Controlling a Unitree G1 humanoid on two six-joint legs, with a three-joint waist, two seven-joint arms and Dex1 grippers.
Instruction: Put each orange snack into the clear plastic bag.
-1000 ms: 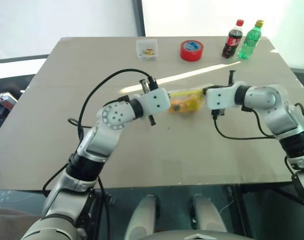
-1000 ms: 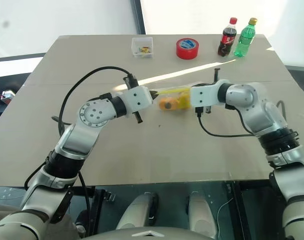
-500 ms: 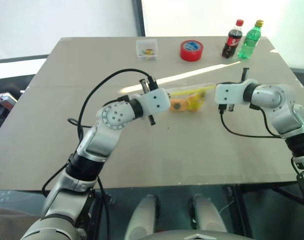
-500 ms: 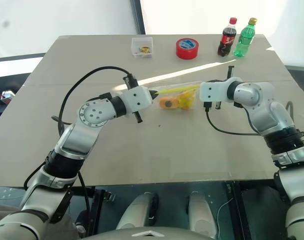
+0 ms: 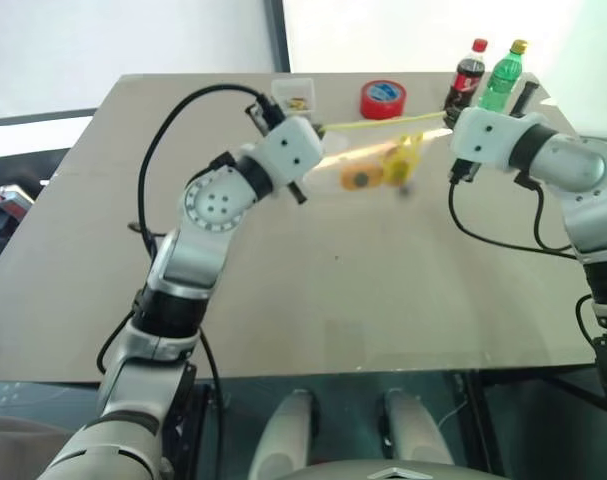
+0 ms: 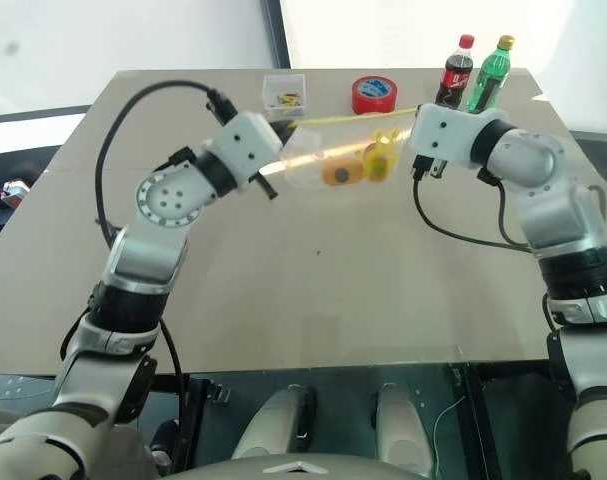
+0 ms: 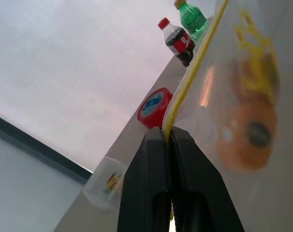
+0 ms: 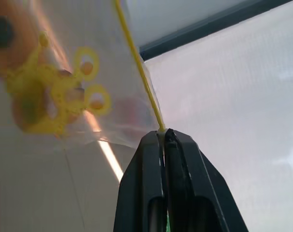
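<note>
Both pincers, left (image 7: pixel 168 140) and right (image 8: pixel 162 135), pinched your clear plastic bag (image 6: pixel 333 160) taut above the worktop (image 6: pixel 313 280), two orange snacks (image 6: pixel 335 173) visible inside; sealing likely came next.

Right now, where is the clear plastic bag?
The clear plastic bag hangs above the table's far middle, stretched between the left pincer and right pincer, in front of the red tape roll.

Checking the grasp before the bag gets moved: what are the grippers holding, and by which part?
Both hold the clear plastic bag by its yellow seal strip: left gripper at one end, right gripper at the other.
</note>
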